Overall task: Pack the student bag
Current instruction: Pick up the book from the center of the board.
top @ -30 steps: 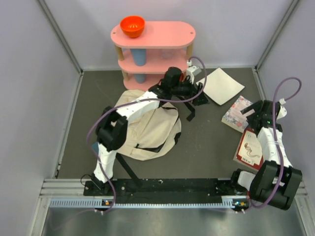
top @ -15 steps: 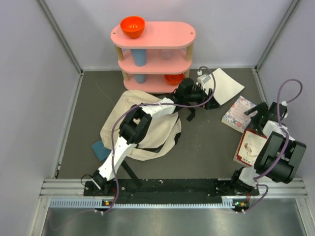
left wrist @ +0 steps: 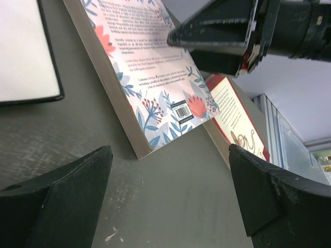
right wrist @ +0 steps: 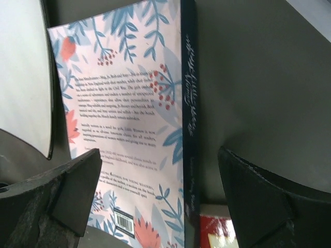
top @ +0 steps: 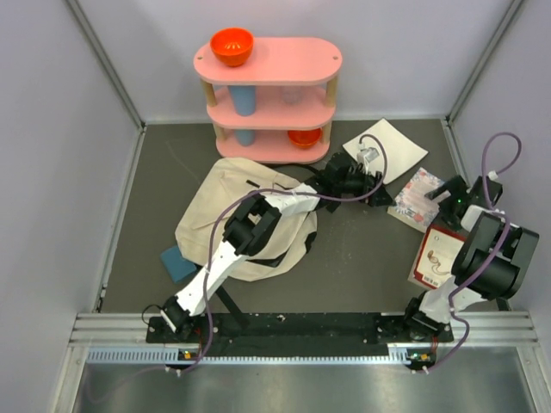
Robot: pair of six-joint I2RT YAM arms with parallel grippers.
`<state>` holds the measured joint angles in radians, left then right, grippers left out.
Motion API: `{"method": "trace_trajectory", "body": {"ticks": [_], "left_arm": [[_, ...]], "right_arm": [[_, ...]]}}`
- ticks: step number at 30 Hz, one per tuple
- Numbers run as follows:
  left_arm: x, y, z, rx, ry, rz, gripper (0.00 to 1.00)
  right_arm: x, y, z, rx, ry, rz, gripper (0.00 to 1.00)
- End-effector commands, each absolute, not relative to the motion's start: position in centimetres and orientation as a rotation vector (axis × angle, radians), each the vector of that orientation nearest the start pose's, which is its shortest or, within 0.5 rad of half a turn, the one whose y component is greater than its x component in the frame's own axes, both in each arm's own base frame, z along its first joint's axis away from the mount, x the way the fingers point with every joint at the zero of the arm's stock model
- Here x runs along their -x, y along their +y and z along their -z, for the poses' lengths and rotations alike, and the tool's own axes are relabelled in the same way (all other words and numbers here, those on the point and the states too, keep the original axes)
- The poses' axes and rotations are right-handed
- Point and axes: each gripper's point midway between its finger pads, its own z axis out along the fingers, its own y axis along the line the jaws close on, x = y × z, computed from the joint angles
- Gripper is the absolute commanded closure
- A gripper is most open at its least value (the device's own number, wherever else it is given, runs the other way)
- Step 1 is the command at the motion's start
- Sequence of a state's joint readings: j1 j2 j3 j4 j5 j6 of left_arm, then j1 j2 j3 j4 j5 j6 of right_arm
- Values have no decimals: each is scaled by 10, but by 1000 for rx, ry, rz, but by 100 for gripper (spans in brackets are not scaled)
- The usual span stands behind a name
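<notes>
The student bag (top: 211, 219), a cream fabric backpack with black straps, lies on the dark floor left of centre. My left arm reaches across it to the right. My left gripper (top: 381, 196) (left wrist: 169, 155) is open and empty, low over the floor just left of a floral book (top: 417, 196) (left wrist: 150, 67). My right gripper (top: 442, 194) (right wrist: 159, 155) is open, above the same book's right side (right wrist: 124, 119), its jaws straddling the dark spine without touching it. A red book (top: 437, 258) (left wrist: 238, 116) lies beside the floral one.
A flat white sheet (top: 387, 151) (left wrist: 20, 46) lies behind the books. A pink shelf (top: 269, 62) at the back holds an orange bowl (top: 232, 45), a blue cup (top: 244, 101) and a second orange bowl (top: 304, 137). A blue flat thing (top: 179, 262) lies left of the bag.
My left gripper has swung right and forward, from near the shelf to the floral book's left edge. My right wrist has shifted a little over the book.
</notes>
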<state>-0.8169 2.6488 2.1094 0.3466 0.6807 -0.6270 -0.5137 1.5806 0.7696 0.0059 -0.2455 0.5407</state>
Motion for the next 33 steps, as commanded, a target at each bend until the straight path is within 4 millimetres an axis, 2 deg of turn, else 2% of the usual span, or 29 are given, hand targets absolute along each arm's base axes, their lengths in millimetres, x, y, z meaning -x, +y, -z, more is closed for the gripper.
{"method": "trace_trajectory", "body": {"ticks": [1,2,4,5,12,15,19,21,26,31,33], "left_arm": [[-365,-598,-101,-748,1844,1592,1],[-365,-599,-93,-739,1859,1596,1],[-366,-601,-95,-724,1860,1621,1],[-365,-602,-88,-717,1875,1628,1],[-361,-607,-87,-713,1888,1655,1],[-358,-607,-85,-723,1897,1673,2],[-347,-614,-86,-780,1891,1713,2],[-343,-616,-88,-799,1881,1727,3],[-327,-621,-89,-857,1877,1770,4],[-313,-621,-82,-891,1908,1809,12],[-312,-619,-78,-886,1929,1800,21]], "right_arm": [[-373,-136,-50,-1023,2053,-380,8],[-373,-135,-49,-1021,2044,-408,9],[-370,-133,-44,-1039,2028,-469,11],[-370,-134,-44,-1039,2021,-483,11],[-366,-121,-38,-999,2028,-578,17],[-365,-109,-36,-968,2052,-663,19],[-359,-102,-35,-962,2074,-683,21],[-359,-99,-39,-935,2067,-696,27],[-363,-93,-42,-921,2050,-761,27],[-366,-83,-42,-863,2088,-802,36],[-366,-75,-39,-840,2139,-788,44]]}}
